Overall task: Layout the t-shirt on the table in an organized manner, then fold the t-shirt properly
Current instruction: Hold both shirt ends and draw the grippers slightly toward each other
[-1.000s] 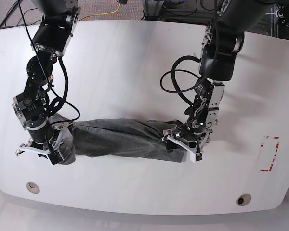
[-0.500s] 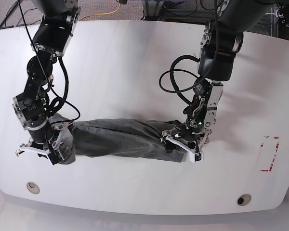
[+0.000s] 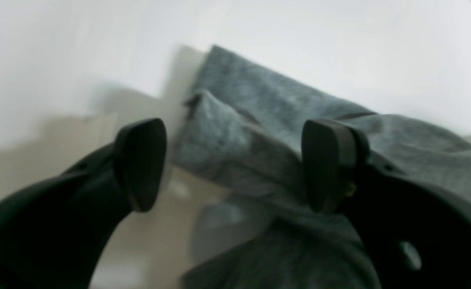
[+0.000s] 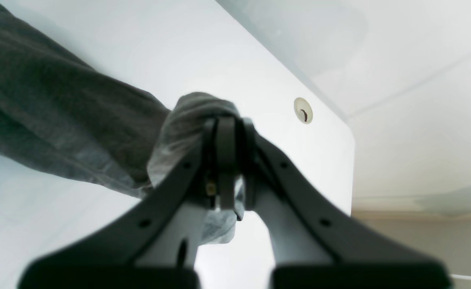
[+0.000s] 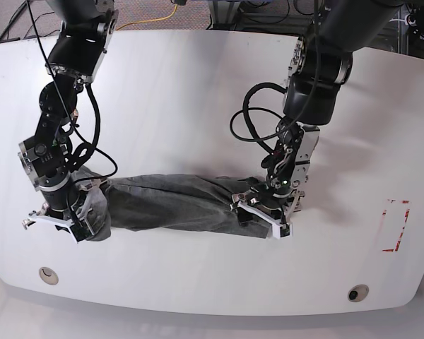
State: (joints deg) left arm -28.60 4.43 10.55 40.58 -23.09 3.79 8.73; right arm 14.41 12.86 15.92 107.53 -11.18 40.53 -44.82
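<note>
**Desk:** What am I looking at on the table (image 5: 198, 92)?

**Operator:** From my station: the t-shirt (image 5: 177, 201) lies bunched into a long grey roll across the near half of the white tabletop, running from one arm to the other. It is not spread flat.

**Desk:** And your right arm?

**Operator:** My right gripper (image 4: 229, 160) is pinched tight on the end of the t-shirt. In the right wrist view, grey cloth bulges over the closed fingertips. A round cable hole (image 4: 303, 110) sits beyond it, near the table's rounded corner.

**Desk:** The left?

**Operator:** My left gripper (image 3: 235, 164) stands wide apart, low over the other end of the roll. The left wrist view is blurred, but cloth shows between the two dark pads (image 3: 141, 160). I cannot tell whether either pad touches the fabric.

**Desk:** Anything else in shot?

**Operator:** A red tape rectangle (image 5: 396, 226) lies well apart from the shirt, toward the table's edge on my left arm's side.
</note>
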